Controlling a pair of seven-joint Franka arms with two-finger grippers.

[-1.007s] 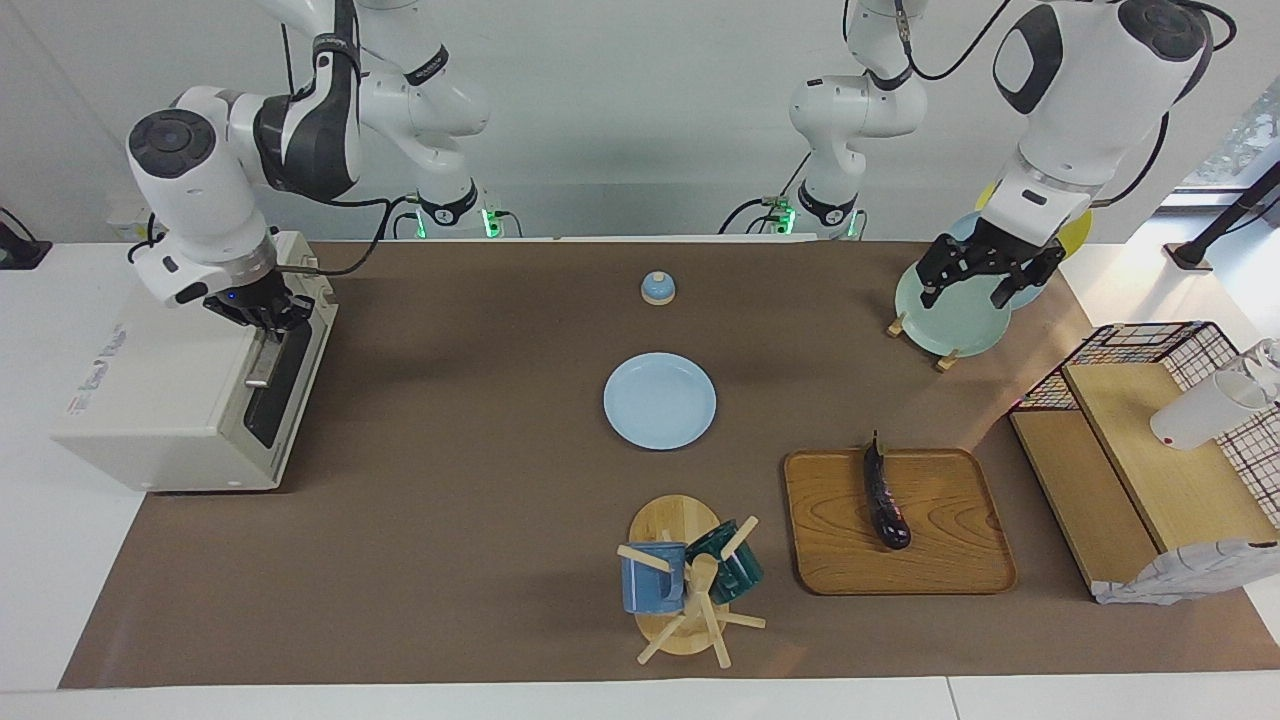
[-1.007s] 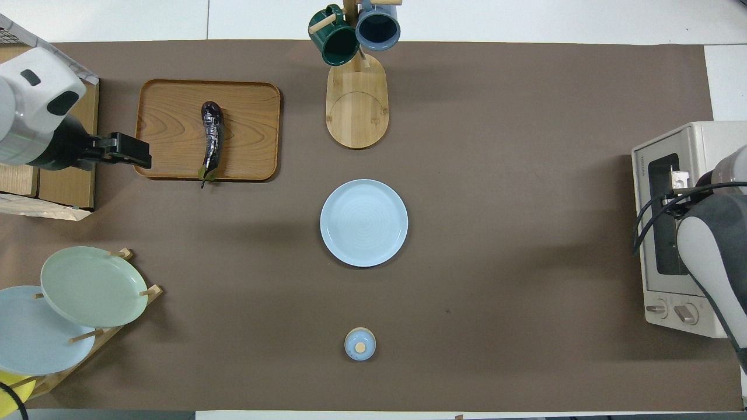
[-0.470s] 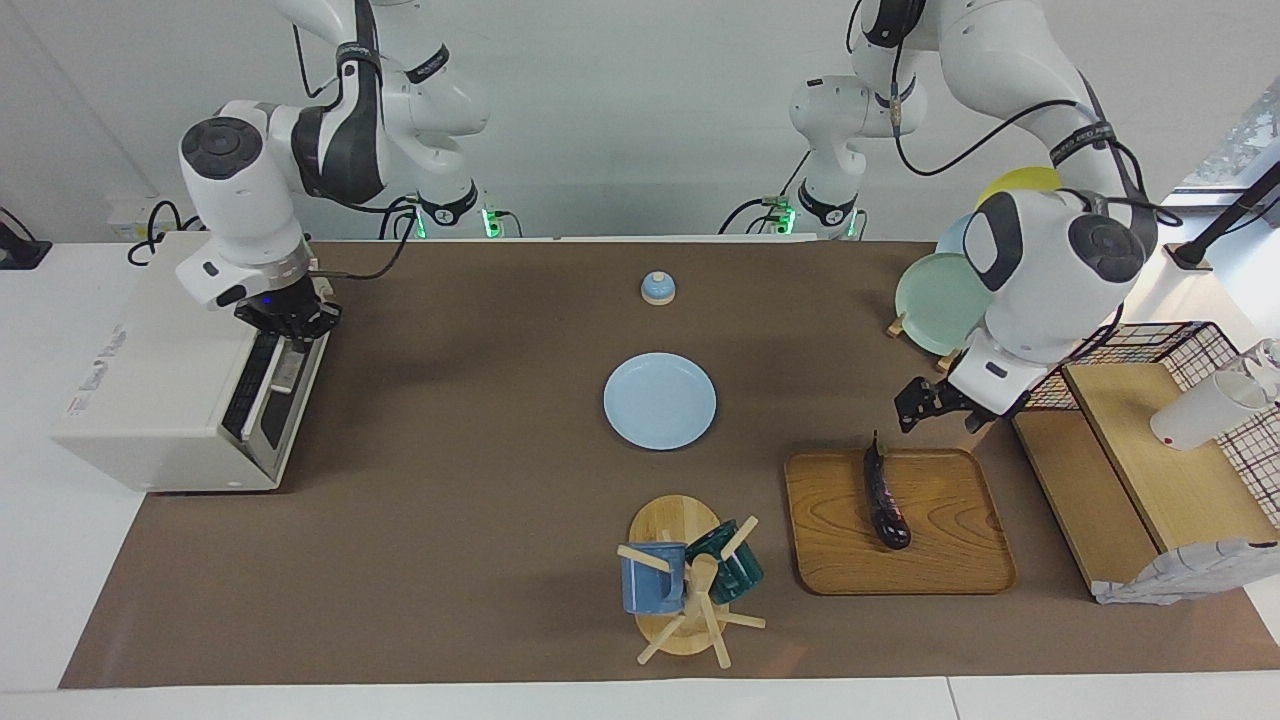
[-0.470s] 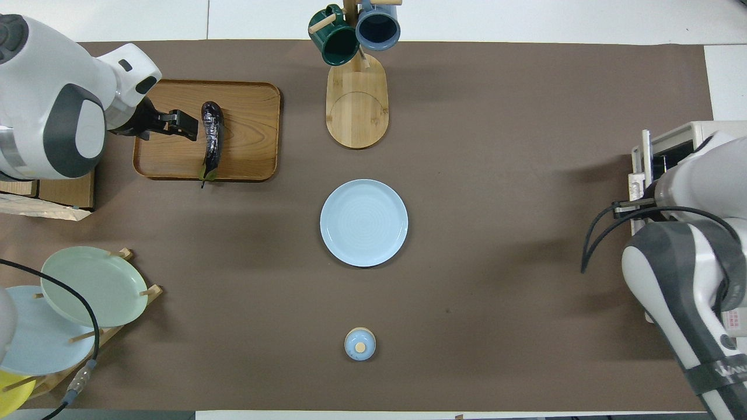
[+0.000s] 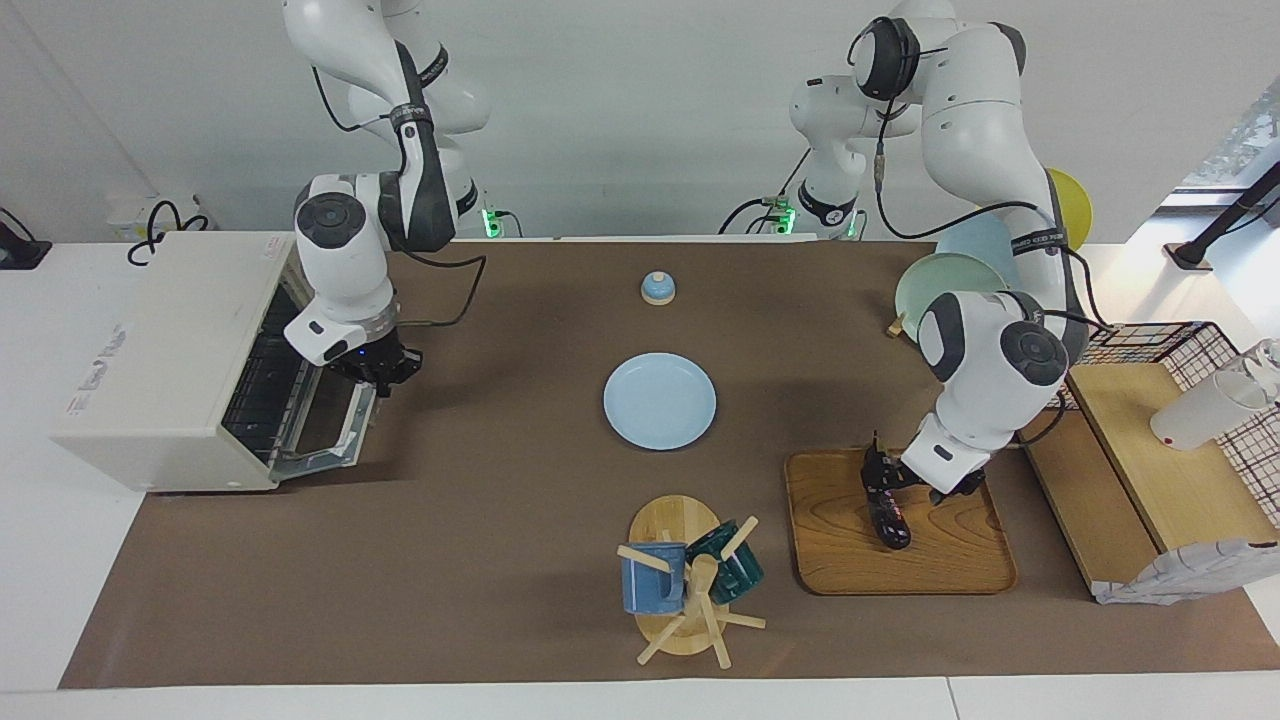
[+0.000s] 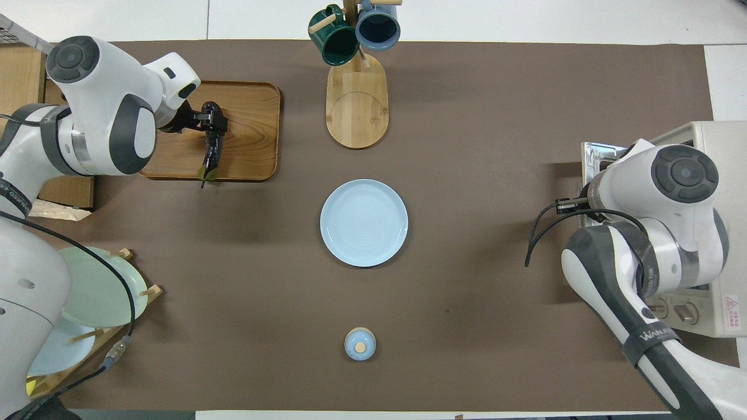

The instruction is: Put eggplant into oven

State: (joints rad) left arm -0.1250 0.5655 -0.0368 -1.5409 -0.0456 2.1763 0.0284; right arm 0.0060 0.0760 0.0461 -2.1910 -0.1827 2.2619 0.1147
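The eggplant (image 5: 890, 525) (image 6: 213, 154) lies lengthwise on a wooden tray (image 5: 950, 560) toward the left arm's end of the table. My left gripper (image 5: 880, 480) (image 6: 211, 119) is down at the eggplant's middle, open, with a finger on either side of it. The off-white oven (image 5: 150, 340) (image 6: 723, 151) stands at the right arm's end. Its glass door (image 5: 325, 425) hangs swung down and its wire rack (image 5: 262, 385) shows inside. My right gripper (image 5: 378, 375) is shut on the door's handle at the door's free edge.
A light blue plate (image 5: 660, 400) lies mid-table, with a small blue lidded pot (image 5: 657, 288) nearer the robots. A mug tree (image 5: 690, 580) with two mugs stands beside the tray. A plate rack (image 5: 950, 285) and a wire basket (image 5: 1150, 340) with wooden shelves are near the left arm.
The left gripper came down from high above the table to the eggplant on the tray. The right gripper pulled the oven door from nearly closed to swung down.
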